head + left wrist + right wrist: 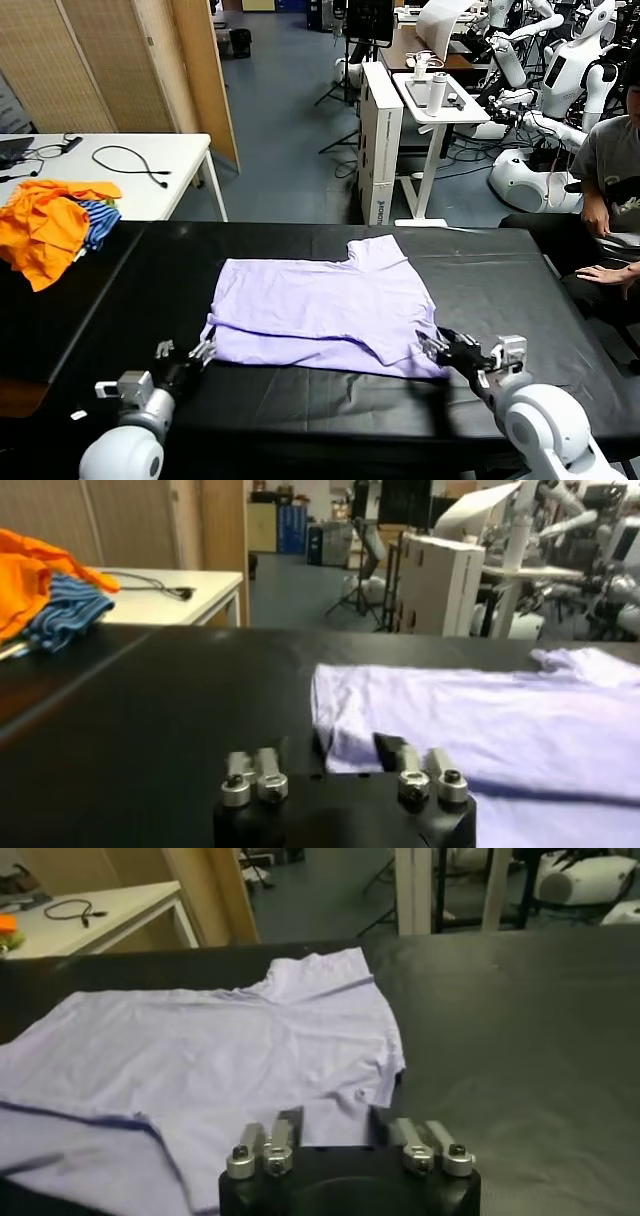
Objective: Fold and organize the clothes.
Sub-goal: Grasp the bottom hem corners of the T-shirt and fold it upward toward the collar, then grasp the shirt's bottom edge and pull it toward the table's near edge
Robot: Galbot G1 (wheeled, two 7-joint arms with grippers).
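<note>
The pale lavender T-shirt lies flat on the black table, with its near strip showing from under the upper layer, one sleeve at the far side and the plain side showing. My left gripper is open at the shirt's near-left corner. In the left wrist view the gripper has the corner of the shirt lying between its fingers. My right gripper is open at the near-right corner. In the right wrist view the gripper has the edge of the shirt between its fingers.
Bright orange garments and a blue-and-white striped cloth lie piled at the table's far left. A white table with a cable stands behind. A seated person rests a hand at the table's right edge.
</note>
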